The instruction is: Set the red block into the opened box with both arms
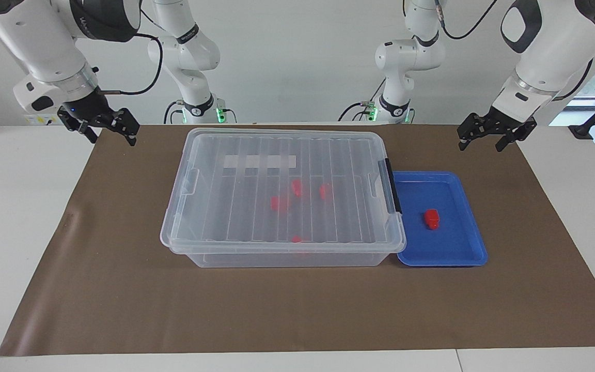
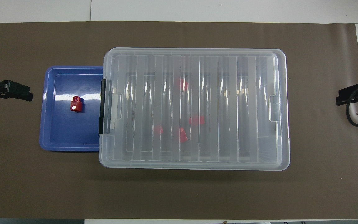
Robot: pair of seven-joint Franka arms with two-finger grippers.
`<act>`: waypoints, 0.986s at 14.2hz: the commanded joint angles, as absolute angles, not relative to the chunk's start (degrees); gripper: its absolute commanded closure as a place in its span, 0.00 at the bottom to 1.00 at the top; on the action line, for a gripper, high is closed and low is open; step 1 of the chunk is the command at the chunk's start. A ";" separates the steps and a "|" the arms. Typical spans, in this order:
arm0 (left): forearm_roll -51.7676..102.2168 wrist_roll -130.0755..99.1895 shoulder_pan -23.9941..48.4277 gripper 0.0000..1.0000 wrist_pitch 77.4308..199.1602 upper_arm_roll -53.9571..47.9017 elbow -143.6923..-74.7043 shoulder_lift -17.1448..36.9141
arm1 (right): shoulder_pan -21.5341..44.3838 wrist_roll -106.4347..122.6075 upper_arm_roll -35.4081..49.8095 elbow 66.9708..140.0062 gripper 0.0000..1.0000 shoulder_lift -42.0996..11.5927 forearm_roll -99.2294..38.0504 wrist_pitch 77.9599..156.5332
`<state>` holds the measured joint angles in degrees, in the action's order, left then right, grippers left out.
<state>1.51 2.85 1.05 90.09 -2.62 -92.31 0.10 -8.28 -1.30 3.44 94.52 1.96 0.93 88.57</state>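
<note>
Both arms wait raised at the side edges of the brown paper, one off each end of the box (image 1: 282, 191). Left gripper (image 1: 497, 135) hangs toward the tray end of the box, right gripper (image 1: 102, 125) toward the other end; fingertips of both stand apart, nothing held

Box: landmark, mid-table, clear, ribbed lid (image 2: 194, 107) seated flat on it. Black latch (image 1: 393, 186) on the end toward the left arm looks down; a clear tab at the other end. So the box reads as shut, not opened

Inside the box, seen through the lid: four red blocks (image 1: 297, 187) scattered on the floor, three near the middle, one toward the wall farthest from the robots

Blue tray (image 1: 452, 248) touching the latch end of the box, its edge tucked slightly under the lid's overhang. Red block (image 1: 432, 218) lies alone in the tray, near its middle, well apart from the box wall

Risks, as judged:
- Lid on: any drop now lands the block on the ribs; it would slide or bounce off
- Latch not released first: lifting the lid would drag the whole box, shoving the tray and shifting the block
- Lifting at one end only may twist the lid
- Small block: an off-centre pinch could flick it away
</note>
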 commanded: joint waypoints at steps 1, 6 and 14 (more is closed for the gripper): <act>1.41 2.55 1.32 0.00 91.05 -2.55 -94.22 -1.58 | -8.44 -0.79 3.60 95.10 0.00 2.64 0.70 89.21; 1.41 2.72 0.96 0.00 91.32 -1.94 -93.51 -1.32 | -8.79 -0.88 3.52 96.15 0.00 3.25 0.70 89.39; 0.61 3.25 5.89 0.00 90.70 3.61 -92.37 -0.97 | -6.16 -8.59 3.60 100.26 0.00 4.04 -1.41 96.31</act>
